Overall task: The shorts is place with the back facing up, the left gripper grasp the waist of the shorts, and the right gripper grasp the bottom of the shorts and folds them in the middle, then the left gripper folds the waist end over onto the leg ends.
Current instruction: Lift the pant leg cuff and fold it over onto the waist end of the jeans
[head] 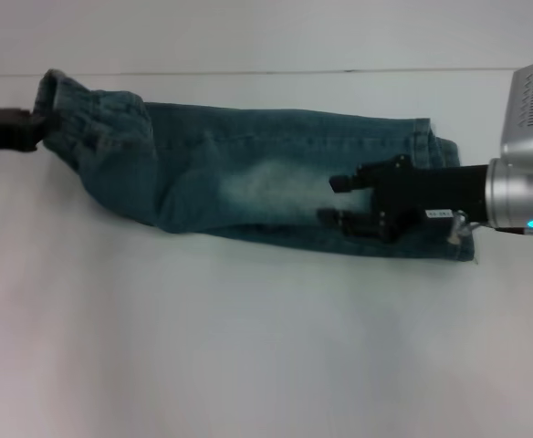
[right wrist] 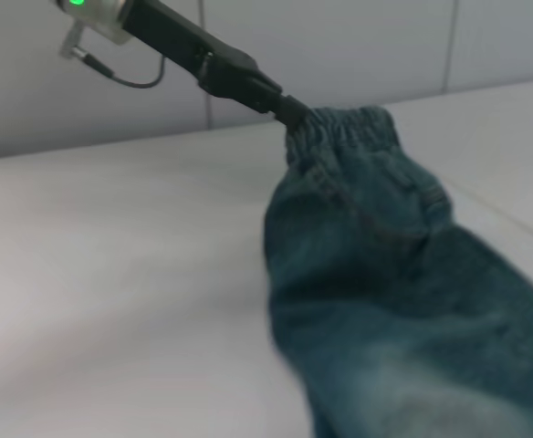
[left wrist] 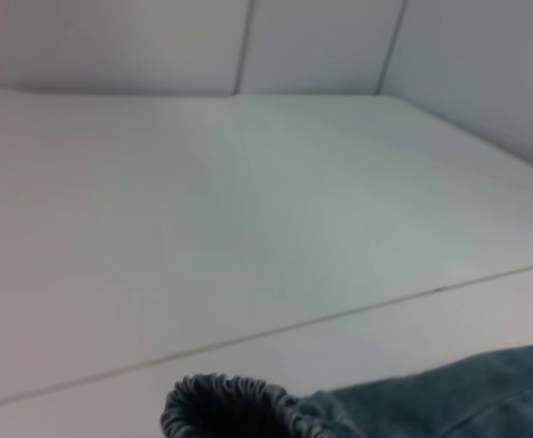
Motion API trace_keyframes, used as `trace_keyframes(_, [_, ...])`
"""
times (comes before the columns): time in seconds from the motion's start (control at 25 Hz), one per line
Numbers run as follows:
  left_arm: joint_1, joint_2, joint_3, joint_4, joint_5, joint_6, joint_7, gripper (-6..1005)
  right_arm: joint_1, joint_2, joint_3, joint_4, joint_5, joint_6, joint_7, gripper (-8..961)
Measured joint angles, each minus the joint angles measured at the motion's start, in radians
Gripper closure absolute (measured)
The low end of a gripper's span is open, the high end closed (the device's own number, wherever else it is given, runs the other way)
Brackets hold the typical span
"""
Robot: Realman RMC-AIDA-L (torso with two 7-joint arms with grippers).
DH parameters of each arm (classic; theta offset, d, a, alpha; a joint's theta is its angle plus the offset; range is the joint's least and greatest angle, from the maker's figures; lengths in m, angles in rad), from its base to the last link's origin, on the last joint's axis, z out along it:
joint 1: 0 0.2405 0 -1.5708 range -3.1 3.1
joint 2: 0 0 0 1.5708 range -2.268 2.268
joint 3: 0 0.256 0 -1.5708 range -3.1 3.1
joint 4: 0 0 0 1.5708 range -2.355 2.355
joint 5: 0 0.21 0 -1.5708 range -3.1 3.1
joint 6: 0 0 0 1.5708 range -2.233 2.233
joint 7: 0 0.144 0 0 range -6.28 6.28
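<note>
The blue denim shorts (head: 248, 178) lie folded lengthwise into a long strip on the white table (head: 248, 347). A pale faded patch faces up. My left gripper (head: 35, 128) at the far left is shut on the ruffled waist (head: 75, 105), and the right wrist view shows the left gripper (right wrist: 289, 111) pinching the waist (right wrist: 349, 128) and holding it slightly raised. The left wrist view shows only the waist (left wrist: 225, 401) edge and some denim. My right gripper (head: 332, 201) stands open over the shorts, just inward of the leg ends (head: 449, 151), with nothing held.
A seam (head: 248, 72) crosses the table behind the shorts, and a pale panelled wall (right wrist: 339, 36) stands beyond. The right arm's silver wrist (head: 522, 196) reaches in from the right edge.
</note>
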Motion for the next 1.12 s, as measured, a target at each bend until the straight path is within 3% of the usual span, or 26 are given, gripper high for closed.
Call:
trace_keyframes(0.32, [-0.067,0.008,-0.034,0.045,-0.001,0.122,-0.009,982,0.030,0.009,0.000,0.256,0.331,0.226,-0.297,446])
trace_keyframes(0.56, [-0.128,0.009,-0.043,0.093,-0.013,0.212,-0.031,981,0.116,0.022,0.011,0.523,0.649,0.388,-0.647,701])
trace_keyframes(0.64, [-0.152,0.012,-0.043,0.101,-0.016,0.233,-0.042,981,0.143,0.027,0.028,0.589,0.731,0.418,-0.745,907])
trace_keyframes(0.8, [-0.196,0.016,-0.043,0.104,-0.016,0.262,-0.061,982,0.186,0.029,0.111,0.677,0.803,0.444,-0.844,938])
trace_keyframes(1.12, [-0.268,0.026,-0.041,0.128,-0.029,0.329,-0.110,981,0.285,0.029,0.270,0.825,0.794,0.534,-1.026,948])
